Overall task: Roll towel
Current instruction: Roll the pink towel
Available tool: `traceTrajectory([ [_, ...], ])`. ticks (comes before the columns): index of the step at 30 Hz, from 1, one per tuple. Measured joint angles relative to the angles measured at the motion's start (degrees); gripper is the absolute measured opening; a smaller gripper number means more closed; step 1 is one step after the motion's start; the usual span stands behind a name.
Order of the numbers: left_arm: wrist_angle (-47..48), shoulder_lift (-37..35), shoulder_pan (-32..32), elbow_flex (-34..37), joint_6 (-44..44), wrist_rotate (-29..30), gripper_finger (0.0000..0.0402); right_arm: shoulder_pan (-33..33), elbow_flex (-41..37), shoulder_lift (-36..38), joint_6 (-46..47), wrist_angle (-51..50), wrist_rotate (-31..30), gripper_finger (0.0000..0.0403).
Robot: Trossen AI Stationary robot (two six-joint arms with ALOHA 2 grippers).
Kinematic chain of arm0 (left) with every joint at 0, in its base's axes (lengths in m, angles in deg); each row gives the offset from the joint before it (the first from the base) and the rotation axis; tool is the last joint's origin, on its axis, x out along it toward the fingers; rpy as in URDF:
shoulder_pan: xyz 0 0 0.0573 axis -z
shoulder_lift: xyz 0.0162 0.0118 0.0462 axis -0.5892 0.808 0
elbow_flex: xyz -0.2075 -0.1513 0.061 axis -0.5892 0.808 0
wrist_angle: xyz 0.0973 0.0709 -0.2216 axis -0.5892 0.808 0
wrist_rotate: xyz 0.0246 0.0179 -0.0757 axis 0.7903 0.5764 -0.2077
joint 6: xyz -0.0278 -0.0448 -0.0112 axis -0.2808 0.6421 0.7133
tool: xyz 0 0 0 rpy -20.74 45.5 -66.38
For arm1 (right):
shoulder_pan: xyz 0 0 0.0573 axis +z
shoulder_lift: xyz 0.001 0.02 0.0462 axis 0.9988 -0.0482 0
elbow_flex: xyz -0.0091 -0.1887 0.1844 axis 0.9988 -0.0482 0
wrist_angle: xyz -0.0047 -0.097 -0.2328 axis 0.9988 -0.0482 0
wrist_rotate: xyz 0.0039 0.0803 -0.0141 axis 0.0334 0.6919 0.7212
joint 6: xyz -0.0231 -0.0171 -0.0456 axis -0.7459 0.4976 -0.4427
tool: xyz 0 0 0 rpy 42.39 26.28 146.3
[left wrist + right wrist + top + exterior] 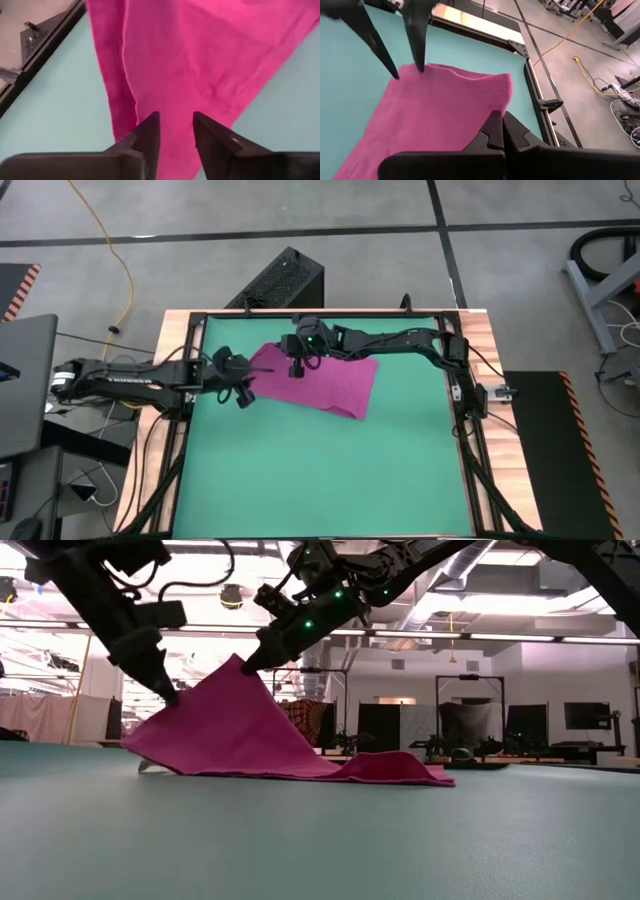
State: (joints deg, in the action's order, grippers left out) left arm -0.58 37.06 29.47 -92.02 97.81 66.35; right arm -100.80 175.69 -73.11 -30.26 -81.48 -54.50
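Surface: green mat (320,470) bare on the near side; nothing rolled lies on it.
Towel: the magenta towel (322,385) sits toward the far half of the mat, with both sets of jaws at its left part. In the low view (250,730) its left part is raised into a tent, while the right end trails flat on the mat.
Left gripper: the left gripper (176,131) is at the towel's left edge, below and beside the raised peak. Its jaws stand parted with cloth showing in the gap; whether they grip it or have let it go I cannot tell.
Right gripper: the right gripper (501,125) is at the top of the tent, jaws pressed together on a fold of the towel, holding that peak off the surface.
Done: one edge is lifted; by my reading that is the opening of a fold or first turn.
Left: no coil is visible anywhere along the cloth, so nearly all of the rolling appears to remain. The raised edge would need to be carried over and laid down, then turned along the flat stretch away from the jaws.
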Motion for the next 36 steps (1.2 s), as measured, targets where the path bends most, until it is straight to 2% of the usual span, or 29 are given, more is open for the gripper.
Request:
traceTrajectory([
  [4,2.0,-2.9,0.9,-1.9,1.4,-3.3,0.0154,-0.1,0.0,0.0,0.0,-0.7,0.0,0.0000],
  [7,6.0,-5.6,1.7,-1.3,1.9,4.2,0.0169,-0.2,0.0,0.0,0.2,-0.8,0.0,0.0000],
  [10,6.0,-7.1,2.3,1.5,3.5,11.0,0.0173,-0.2,0.0,0.0,0.2,-0.6,0.1,0.0000],
  [17,-1.6,-4.4,2.3,8.8,7.4,13.6,0.0174,-0.4,0.0,0.0,0.3,-0.8,1.8,0.0000],
  [22,-1.2,-3.1,2.5,8.9,7.5,14.0,0.0174,-0.4,0.0,0.0,0.3,-0.9,2.0,0.0000],
  [26,-0.6,-2.2,2.3,8.9,6.2,17.8,0.0174,-0.4,0.0,0.0,0.3,-0.9,2.8,0.0000],
  [32,-6.7,-0.8,0.0,12.3,4.8,13.3,0.0165,-0.4,0.0,0.0,-0.2,-0.9,2.9,0.0000],
  [36,-11.5,-0.9,-3.4,15.8,5.0,10.4,0.0124,-0.3,0.0,0.0,-0.6,-0.9,2.9,0.0000],
])
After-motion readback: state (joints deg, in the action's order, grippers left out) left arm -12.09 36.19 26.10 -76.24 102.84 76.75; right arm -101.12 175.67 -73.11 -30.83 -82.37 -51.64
